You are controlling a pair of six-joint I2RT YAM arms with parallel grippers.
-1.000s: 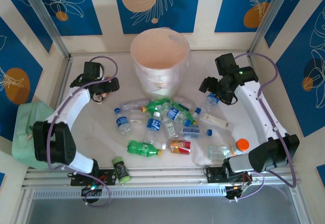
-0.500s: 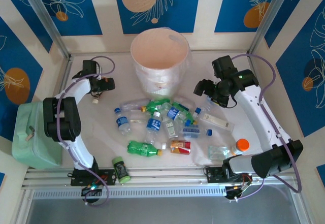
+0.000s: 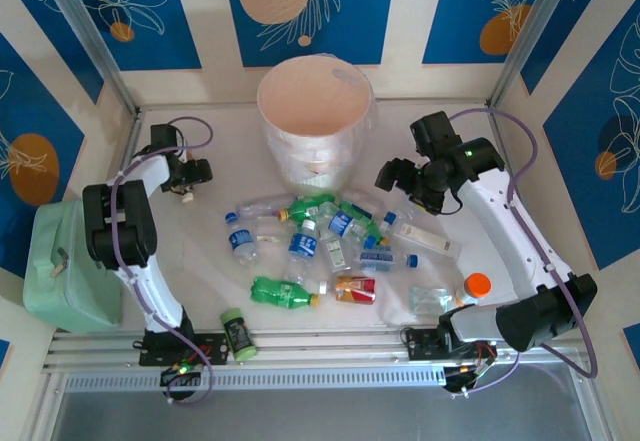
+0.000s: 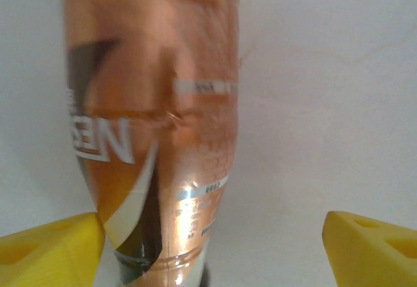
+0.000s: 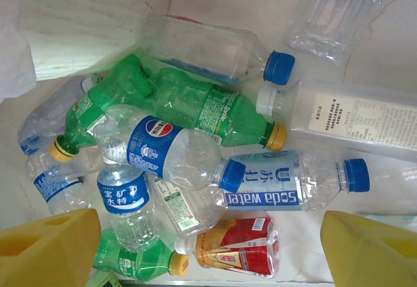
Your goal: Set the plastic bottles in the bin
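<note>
A copper bottle [image 4: 153, 137] lies lengthwise between the yellow fingers of my left gripper [image 4: 215, 235], close against the left finger [image 4: 55, 251] and well apart from the right one. That gripper [image 3: 192, 173] is open, low over the table's back left. A pile of plastic bottles [image 3: 330, 233], clear with blue labels, green, and one red-labelled [image 5: 238, 248], lies mid-table in front of the cream bin [image 3: 315, 111]. My right gripper [image 3: 393, 175] hovers open above the pile's right side. In the right wrist view its fingers [image 5: 49, 248] stand on either side of the red-labelled bottle without touching it.
A mint-green container [image 3: 60, 261] stands at the left edge. A dark jar with a green lid [image 3: 236, 333] lies near the front rail. An orange-capped bottle [image 3: 475, 286] and a clear plastic scrap [image 3: 430, 299] lie front right. The bin's bag liner [image 5: 98, 20] hangs nearby.
My left gripper has drawn back to the left, away from the bin. The right gripper has shifted a little left, toward the pile.
</note>
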